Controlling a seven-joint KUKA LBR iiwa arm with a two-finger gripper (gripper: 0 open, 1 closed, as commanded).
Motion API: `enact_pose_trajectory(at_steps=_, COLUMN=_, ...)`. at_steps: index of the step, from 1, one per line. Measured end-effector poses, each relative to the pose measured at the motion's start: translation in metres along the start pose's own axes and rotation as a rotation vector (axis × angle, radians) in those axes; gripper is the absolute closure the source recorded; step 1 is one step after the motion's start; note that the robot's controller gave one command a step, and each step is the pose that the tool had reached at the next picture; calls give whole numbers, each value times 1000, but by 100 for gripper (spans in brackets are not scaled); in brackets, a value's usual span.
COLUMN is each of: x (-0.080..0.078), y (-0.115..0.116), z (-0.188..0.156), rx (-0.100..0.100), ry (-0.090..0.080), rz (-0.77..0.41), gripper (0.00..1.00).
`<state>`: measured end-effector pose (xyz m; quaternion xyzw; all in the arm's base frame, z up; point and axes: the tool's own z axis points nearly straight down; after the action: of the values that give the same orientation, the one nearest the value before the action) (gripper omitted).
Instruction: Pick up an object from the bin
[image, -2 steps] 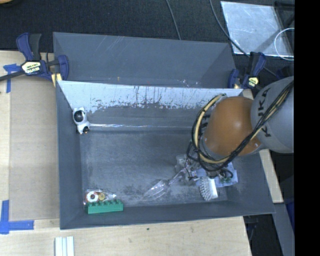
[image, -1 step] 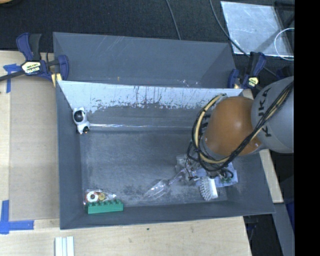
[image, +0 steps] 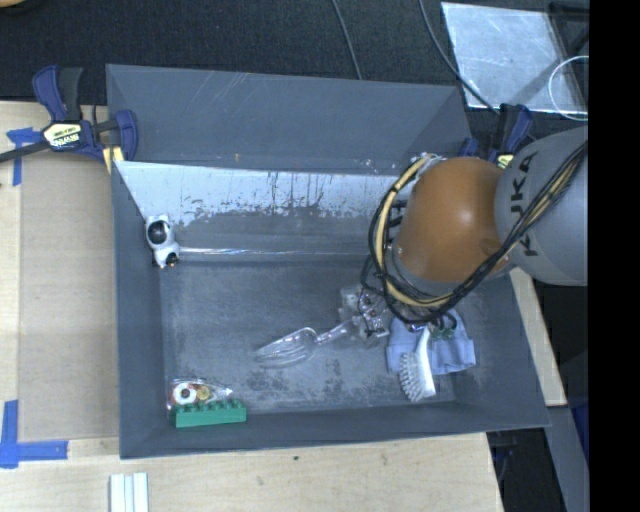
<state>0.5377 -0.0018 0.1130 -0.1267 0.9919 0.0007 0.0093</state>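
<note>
Gripper low, centre-right of bin; spread or pinched, can't tell. Clear fork flat just left of it, long axis diagonal: tines lower-left, handle up-right toward gripper, maybe touching. White brush just lower-right, probably clutter

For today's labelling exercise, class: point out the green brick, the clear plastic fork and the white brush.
green brick (image: 212, 416), camera view, middle of its side.
clear plastic fork (image: 283, 347), camera view, on its head.
white brush (image: 417, 378), camera view, on its bristled head.
</note>
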Motion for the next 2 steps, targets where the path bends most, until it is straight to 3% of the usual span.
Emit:
enact_pose_trajectory(at_steps=1, x=36, y=-29, z=-84, rx=4, ry=2, rz=-5, gripper=100)
enact_pose_trajectory(at_steps=2, x=-2, y=-9, z=-55, rx=-4, ry=5, rz=-30, gripper=100)
